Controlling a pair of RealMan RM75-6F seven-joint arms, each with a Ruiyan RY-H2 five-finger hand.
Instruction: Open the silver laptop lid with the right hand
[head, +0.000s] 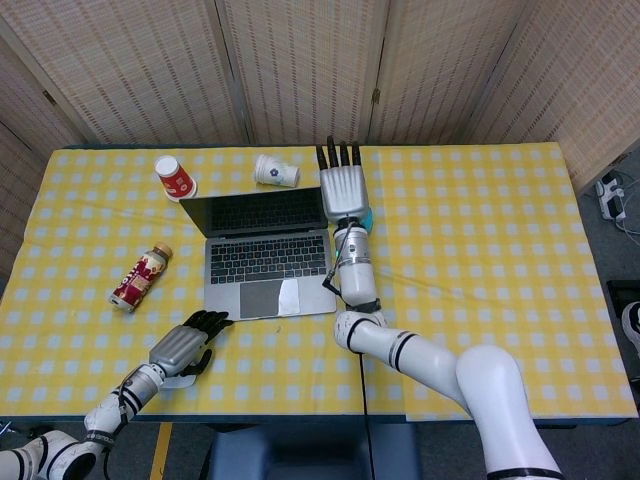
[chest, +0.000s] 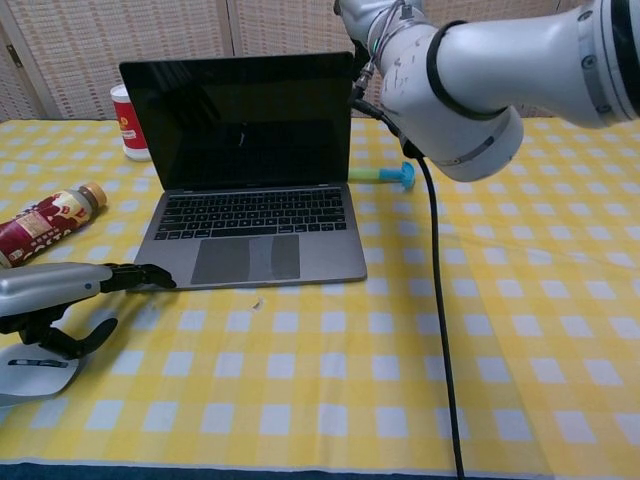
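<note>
The silver laptop (head: 268, 262) stands open in the middle of the table, its dark screen (chest: 240, 118) nearly upright over the keyboard (chest: 255, 213). My right hand (head: 343, 188) lies flat with straight fingers pointing to the far side, at the lid's top right corner; it holds nothing. In the chest view the right hand (chest: 366, 14) is mostly cut off by the top edge, behind that corner. My left hand (head: 184, 344) rests low on the table by the laptop's front left corner, fingers stretched toward it, empty.
A red cup (head: 175, 178) and a toppled white cup (head: 275, 171) sit behind the laptop. A brown bottle (head: 140, 277) lies to its left. A teal-tipped green stick (chest: 385, 175) lies just right of the lid. A black cable (chest: 436, 300) hangs from my right arm.
</note>
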